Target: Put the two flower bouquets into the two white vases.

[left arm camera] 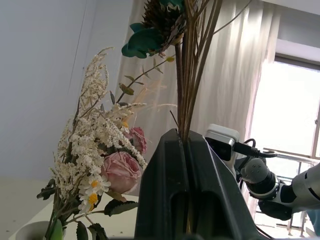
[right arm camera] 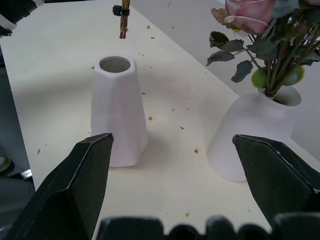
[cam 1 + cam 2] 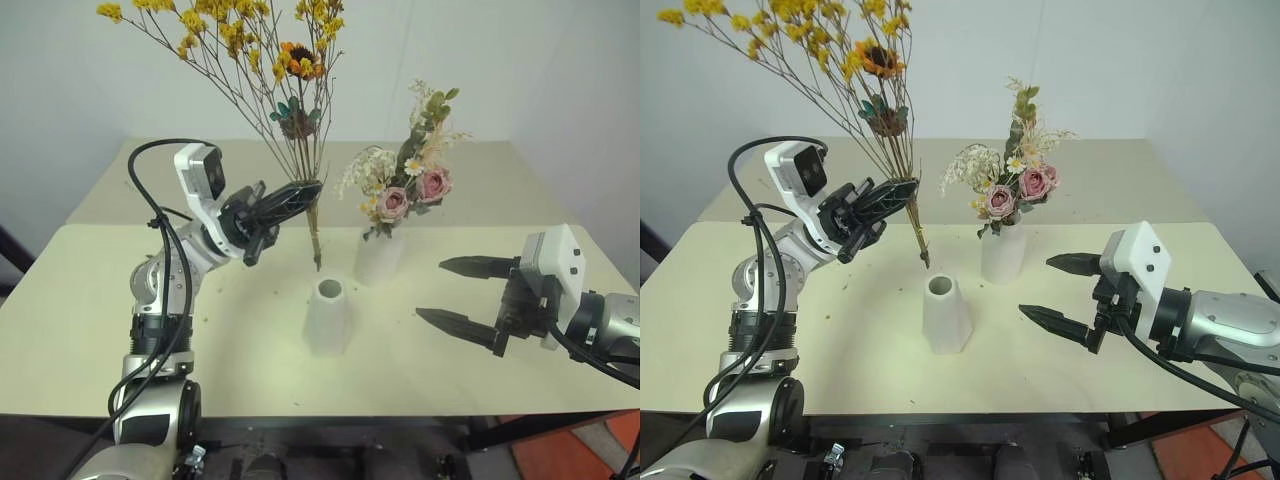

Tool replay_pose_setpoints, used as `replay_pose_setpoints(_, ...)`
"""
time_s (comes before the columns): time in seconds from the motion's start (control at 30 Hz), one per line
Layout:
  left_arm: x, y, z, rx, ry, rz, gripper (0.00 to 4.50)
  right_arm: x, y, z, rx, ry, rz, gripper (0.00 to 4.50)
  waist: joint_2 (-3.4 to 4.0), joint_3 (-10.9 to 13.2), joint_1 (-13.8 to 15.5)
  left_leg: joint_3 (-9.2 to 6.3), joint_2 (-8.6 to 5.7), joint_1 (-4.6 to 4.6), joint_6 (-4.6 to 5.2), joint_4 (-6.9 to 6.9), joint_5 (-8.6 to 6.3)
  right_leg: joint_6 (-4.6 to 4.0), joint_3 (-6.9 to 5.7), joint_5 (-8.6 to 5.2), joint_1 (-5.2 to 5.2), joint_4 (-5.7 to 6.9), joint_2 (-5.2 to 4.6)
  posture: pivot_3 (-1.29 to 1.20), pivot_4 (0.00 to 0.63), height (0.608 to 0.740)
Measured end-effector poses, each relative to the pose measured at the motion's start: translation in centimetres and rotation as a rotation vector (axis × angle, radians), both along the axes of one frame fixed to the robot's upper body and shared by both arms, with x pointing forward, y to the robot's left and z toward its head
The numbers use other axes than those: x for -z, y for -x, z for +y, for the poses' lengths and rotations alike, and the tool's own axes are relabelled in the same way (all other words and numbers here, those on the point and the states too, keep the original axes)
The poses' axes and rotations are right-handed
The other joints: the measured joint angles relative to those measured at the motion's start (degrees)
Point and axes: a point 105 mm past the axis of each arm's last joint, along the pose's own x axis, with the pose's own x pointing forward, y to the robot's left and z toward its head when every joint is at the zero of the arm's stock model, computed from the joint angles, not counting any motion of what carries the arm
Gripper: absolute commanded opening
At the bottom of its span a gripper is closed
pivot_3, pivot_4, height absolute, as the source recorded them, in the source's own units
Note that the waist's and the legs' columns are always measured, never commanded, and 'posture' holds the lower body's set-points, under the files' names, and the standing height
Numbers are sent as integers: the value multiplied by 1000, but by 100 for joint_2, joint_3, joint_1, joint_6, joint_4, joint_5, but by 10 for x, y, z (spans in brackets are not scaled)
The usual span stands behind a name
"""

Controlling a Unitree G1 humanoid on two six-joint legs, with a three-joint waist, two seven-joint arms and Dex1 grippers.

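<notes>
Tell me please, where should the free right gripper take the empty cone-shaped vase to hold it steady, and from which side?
Probably around the middle of the cone-shaped vase, from the robot's right, level with the table. The open right gripper already faces it there. The walls narrow upward, so a lower grip should slip less and leaves the mouth free for the yellow bouquet.

L claw (image 3: 300, 195) clamped, raised; R claw (image 3: 455, 295) wide, level.

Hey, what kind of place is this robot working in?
Probably an indoor lab or test room: a plain cream table against a bare white wall, with pale curtains and a bright window behind.
</notes>
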Motion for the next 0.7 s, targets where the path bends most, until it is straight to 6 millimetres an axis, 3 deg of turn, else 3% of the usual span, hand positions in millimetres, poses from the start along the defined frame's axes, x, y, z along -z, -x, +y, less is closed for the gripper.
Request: replay_pose_setpoints(0.7,17,3,-10,50,-39,66,14,2,-4,-2,40,-16,-16,4500,0,0,-5,0,0,0,0,0,0,1,0,0,0,-1,0,0,150,740)
